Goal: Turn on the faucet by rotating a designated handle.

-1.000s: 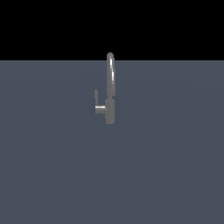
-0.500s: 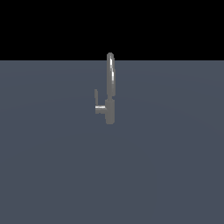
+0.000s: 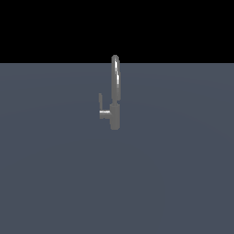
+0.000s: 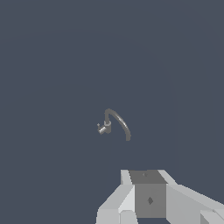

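Observation:
The faucet (image 3: 115, 98) stands upright in the middle of the exterior view, a slim grey tap with a tall arched spout and a thicker lower body. Its handle (image 3: 104, 113) is a short stub on the exterior view's left side of the body, ending in a thin bar that points up. From the wrist view the faucet (image 4: 117, 122) looks small and far off, with the handle (image 4: 102, 129) at its base. Only the pale body of my gripper (image 4: 150, 199) shows there, well apart from the faucet. Its fingertips are cut off by the frame's edge. The arm does not appear in the exterior view.
The faucet stands on a flat dark grey-blue surface (image 3: 173, 183) that fills the wrist view's background and the exterior view below the black. A black background lies behind it in the exterior view.

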You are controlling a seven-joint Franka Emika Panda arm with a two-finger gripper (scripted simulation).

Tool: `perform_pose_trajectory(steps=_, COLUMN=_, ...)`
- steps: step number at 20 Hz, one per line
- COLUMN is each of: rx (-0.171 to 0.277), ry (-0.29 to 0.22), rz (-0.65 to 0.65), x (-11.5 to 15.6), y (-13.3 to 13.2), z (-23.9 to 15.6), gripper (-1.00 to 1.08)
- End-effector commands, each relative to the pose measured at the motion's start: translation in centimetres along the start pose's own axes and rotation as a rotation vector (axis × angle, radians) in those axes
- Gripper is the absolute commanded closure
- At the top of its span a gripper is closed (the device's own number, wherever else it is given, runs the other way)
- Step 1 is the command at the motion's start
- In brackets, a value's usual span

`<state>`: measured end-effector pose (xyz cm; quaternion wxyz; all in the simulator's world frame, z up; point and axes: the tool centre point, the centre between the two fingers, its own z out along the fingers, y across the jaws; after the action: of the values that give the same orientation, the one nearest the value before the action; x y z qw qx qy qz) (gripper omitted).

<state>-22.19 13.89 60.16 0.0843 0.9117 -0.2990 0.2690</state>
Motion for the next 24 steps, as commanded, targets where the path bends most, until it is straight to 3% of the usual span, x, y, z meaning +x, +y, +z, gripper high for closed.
perform_pose_trajectory(steps=1, rx=-0.021, ry=0.042, rz=0.048, x=-0.1, y=-1.9, z=0.2, gripper=1.08)
perform_pose_trajectory(steps=12, rx=-0.128, ry=0.187, rz=0.229, x=-0.1, y=-10.5, z=5.8, gripper=1.08)
perform_pose_trajectory(steps=24, rx=-0.269, ry=0.264, rz=0.405, x=0.6, y=-16.7, z=20.4, gripper=1.08)
